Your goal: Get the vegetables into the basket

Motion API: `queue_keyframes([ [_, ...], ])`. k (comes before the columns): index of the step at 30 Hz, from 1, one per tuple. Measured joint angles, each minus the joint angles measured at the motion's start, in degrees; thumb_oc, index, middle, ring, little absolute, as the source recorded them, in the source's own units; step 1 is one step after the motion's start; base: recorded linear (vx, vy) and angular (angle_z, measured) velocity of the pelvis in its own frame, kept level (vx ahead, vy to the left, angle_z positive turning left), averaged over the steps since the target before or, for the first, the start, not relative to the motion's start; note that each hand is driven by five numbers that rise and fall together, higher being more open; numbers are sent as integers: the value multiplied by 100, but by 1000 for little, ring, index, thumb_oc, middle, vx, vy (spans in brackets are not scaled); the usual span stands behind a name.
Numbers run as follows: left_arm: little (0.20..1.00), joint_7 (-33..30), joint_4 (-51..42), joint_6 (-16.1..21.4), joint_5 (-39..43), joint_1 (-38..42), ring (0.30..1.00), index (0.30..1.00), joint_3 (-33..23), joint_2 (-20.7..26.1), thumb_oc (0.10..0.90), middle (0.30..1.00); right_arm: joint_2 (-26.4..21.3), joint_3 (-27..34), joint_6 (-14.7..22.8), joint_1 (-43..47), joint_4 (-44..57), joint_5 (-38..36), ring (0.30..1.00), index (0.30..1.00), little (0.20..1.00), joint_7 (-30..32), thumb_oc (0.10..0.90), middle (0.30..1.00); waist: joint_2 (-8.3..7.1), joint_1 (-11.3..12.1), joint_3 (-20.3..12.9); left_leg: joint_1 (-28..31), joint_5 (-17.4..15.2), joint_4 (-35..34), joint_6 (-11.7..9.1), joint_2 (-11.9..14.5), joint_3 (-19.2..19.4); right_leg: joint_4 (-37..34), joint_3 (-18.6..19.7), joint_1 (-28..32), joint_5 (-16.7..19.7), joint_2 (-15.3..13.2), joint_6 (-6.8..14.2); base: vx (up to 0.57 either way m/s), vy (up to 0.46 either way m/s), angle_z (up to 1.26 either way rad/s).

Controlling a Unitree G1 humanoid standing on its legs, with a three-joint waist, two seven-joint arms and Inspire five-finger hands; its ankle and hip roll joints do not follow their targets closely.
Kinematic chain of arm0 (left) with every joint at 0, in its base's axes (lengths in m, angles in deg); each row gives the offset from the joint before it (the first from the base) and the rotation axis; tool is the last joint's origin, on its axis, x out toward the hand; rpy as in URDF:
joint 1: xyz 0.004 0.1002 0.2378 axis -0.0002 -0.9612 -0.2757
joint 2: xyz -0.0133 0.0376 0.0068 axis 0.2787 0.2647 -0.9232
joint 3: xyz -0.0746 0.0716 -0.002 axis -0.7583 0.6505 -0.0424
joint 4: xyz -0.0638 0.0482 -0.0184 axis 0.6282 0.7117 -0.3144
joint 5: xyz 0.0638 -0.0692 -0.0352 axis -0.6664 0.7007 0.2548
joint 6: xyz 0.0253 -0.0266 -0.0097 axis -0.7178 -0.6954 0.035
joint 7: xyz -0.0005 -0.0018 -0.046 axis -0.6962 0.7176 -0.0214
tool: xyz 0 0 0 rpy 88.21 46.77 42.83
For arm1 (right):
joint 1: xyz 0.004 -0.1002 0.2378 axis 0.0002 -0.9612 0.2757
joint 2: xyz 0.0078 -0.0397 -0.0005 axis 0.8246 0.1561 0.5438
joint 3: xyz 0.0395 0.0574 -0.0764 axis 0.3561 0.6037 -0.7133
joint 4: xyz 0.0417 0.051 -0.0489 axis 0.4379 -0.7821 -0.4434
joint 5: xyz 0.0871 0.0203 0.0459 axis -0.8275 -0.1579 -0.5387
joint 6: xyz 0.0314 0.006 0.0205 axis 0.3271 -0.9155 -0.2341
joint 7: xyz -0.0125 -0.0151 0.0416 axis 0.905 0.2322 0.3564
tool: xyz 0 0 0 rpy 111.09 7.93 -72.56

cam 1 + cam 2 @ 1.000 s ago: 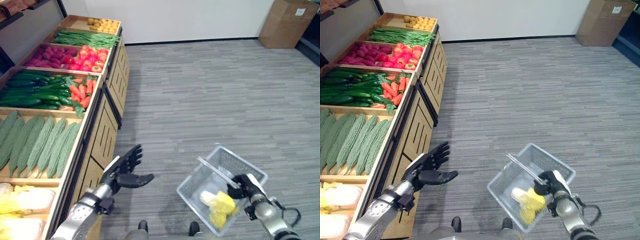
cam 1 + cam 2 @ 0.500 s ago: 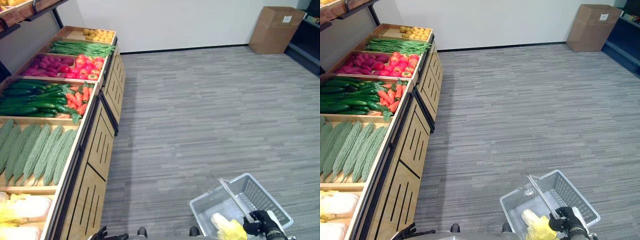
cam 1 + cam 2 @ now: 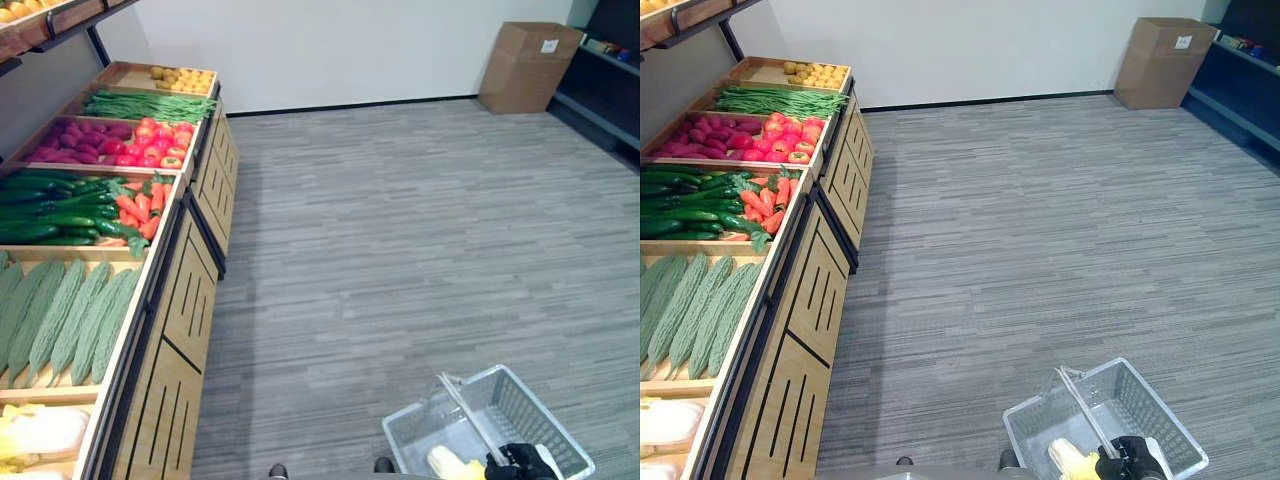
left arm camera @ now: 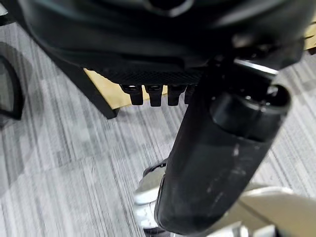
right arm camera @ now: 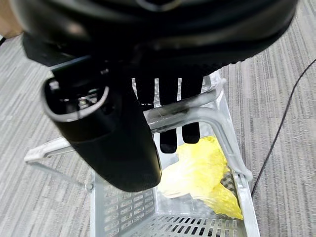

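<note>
Grey striped carpet [image 3: 400, 230] covers the room, with a white wall behind and a cardboard box [image 3: 525, 66] in the far right corner.

Right hand [image 3: 1127, 459]: we record its fingers [image 5: 168, 106] curled over the handle [image 5: 190, 106] of the basket [image 3: 545, 430], which hangs low at the right, above the carpet. The basket is pale grey plastic mesh.

Basket contents: one yellow leafy vegetable [image 5: 200, 173], lying on the basket floor just beneath the hand.

Left hand [image 4: 212, 163]: we see its thumb large in its wrist view, with the fingertips [image 4: 153, 94] in a row past it, hanging above the carpet and holding nothing; whether the fingers are straight or curled we cannot tell.

Wooden produce stand [image 3: 185, 300], along the left: from near to far, its bins hold pale leafy vegetables [image 3: 40, 430], ridged bitter gourds [image 3: 65, 315], cucumbers [image 3: 50, 205] beside carrots [image 3: 135, 210], purple sweet potatoes [image 3: 75, 140] beside red tomatoes [image 3: 155, 145], green beans [image 3: 145, 103], and small yellow-brown potatoes [image 3: 180, 76]. All of these lie well apart from the basket.
</note>
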Motion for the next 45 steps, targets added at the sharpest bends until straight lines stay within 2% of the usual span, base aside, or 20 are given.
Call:
queue_keyframes([
  [3,1000,-117,-82,-3,52,77,1000,1000,54,-16,900,1000,15,-6,5,36,-64,-123,300,300,300,28,400,300,31,-14,55,-188,40,3,-21,15,-158,142,-81,-183,-38,32,-36,-72,-101,18],
  [5,1000,-231,-190,-3,69,197,1000,1000,121,-9,900,1000,28,-10,2,204,-178,-167,300,300,300,48,400,300,68,-2,335,-315,56,137,-34,67,-248,253,-176,-248,-60,85,-68,-19,-141,21],
  [9,1000,-279,-215,3,110,362,1000,1000,122,-9,900,1000,47,-19,6,355,-204,-222,300,300,300,69,400,300,164,35,601,-568,-17,502,-122,199,-348,481,-274,-372,-188,197,-203,0,-114,19],
  [10,1000,-349,-213,5,212,604,1000,1000,135,-7,900,1000,44,-45,7,540,-312,-322,300,300,300,90,400,300,182,26,843,-957,-201,1054,-342,266,-660,784,-429,-534,-402,224,-351,75,-15,42],
  [12,1000,-351,-207,5,283,699,1000,1000,176,-47,900,1000,14,-45,4,650,-384,-330,300,300,300,113,400,300,178,81,952,-1018,-106,1081,-277,261,-785,853,-486,-585,-449,232,-415,142,21,31],
  [15,1000,-350,-112,3,300,859,1000,1000,179,-76,900,1000,-59,-62,4,834,-385,-334,300,300,300,182,400,300,137,92,1055,-1246,-183,1147,-297,77,-787,811,-525,-644,-453,43,-423,205,36,17],
  [16,1000,-351,-6,7,298,970,1000,1000,179,-85,900,1000,-57,-69,4,957,-426,-334,300,300,300,236,400,300,51,159,1106,-1278,-205,928,-272,-140,-780,768,-479,-679,-452,-137,-422,248,84,3],
  [18,1000,-355,41,0,298,970,1000,1000,178,-104,900,1000,-81,-132,11,1069,-471,-332,300,300,300,226,400,300,90,214,1085,-1198,-387,627,-133,-213,-771,635,-338,-677,-385,-208,-241,272,140,-15],
  [19,1000,-365,40,-6,296,939,1000,1000,166,-82,900,1000,-32,-154,6,1148,-489,-333,300,300,300,239,400,300,53,215,1108,-1125,-164,573,-100,-256,-764,504,-247,-567,-330,-237,-169,192,162,-40],
  [21,1000,-381,28,-31,293,850,1000,1000,124,-12,900,1000,110,-266,42,1173,-453,-313,300,300,300,226,400,300,-86,422,1077,-959,-162,552,31,-379,-507,241,106,-415,-333,-333,-143,173,200,-60],
  [22,1000,-399,22,-32,292,843,1000,1000,125,18,900,1000,153,-318,84,1148,-434,-312,300,300,300,227,400,300,-128,429,1054,-983,-176,593,114,-407,-432,134,84,-337,-324,-365,-87,170,221,-23],
  [25,1000,-445,-178,-23,275,953,1000,1000,290,329,900,1000,577,-323,92,1173,-735,-332,300,300,300,228,400,300,-633,463,981,-1011,-240,799,426,-735,-344,370,199,-448,-356,-703,30,169,238,13],
  [27,1000,-454,-262,-23,278,918,1000,1000,409,465,900,1000,717,-326,95,1175,-706,-338,300,300,300,227,400,300,-826,538,844,-1035,-332,887,563,-812,-126,450,270,-513,-223,-795,189,113,175,-33],
  [28,1000,-459,-269,-26,280,1041,1000,1000,405,502,900,1000,735,-326,102,1265,-785,-338,300,300,300,231,400,300,-851,522,837,-1039,-431,984,617,-854,-114,520,267,-527,-154,-823,163,170,275,-22],
  [34,1000,-584,-377,98,277,1391,1000,1000,575,609,900,1000,751,-329,65,1689,-1037,-375,300,300,300,281,400,300,-869,526,785,-944,-562,905,801,-894,70,1006,352,-825,42,-844,188,99,172,-16],
  [38,1000,-573,-369,70,174,1380,1000,1000,686,641,900,1000,689,-359,63,1760,-918,-377,300,300,300,345,400,300,-776,484,762,-806,-576,836,852,-844,139,2403,386,-1513,2,-852,380,67,130,-8],
  [39,1000,-566,-369,44,170,1369,1000,1000,685,657,900,1000,662,-377,63,1736,-917,-389,300,300,300,336,400,300,-751,491,781,-746,-638,859,942,-906,77,2811,492,-1641,109,-870,480,195,142,12],
  [41,1000,-581,-329,18,174,1396,1000,1000,692,669,900,1000,648,-379,56,1660,-838,-437,300,300,300,338,400,300,-670,484,852,-572,-756,790,1182,-962,-54,3433,536,-1985,-57,-886,572,173,58,0],
  [43,1000,-594,-170,-41,175,1382,1000,1000,670,650,900,1000,640,-394,102,1677,-584,-437,300,300,300,344,400,300,-549,371,941,-517,-698,743,1236,-952,-137,3323,255,-2137,-229,-825,510,223,-97,8],
  [45,1000,-595,-120,-34,176,1319,1000,1000,663,586,900,1000,637,-392,111,1606,-466,-437,300,300,300,335,400,300,-533,246,958,-380,-692,598,1157,-1080,-209,2546,37,-2179,-191,-823,549,252,-145,38],
])
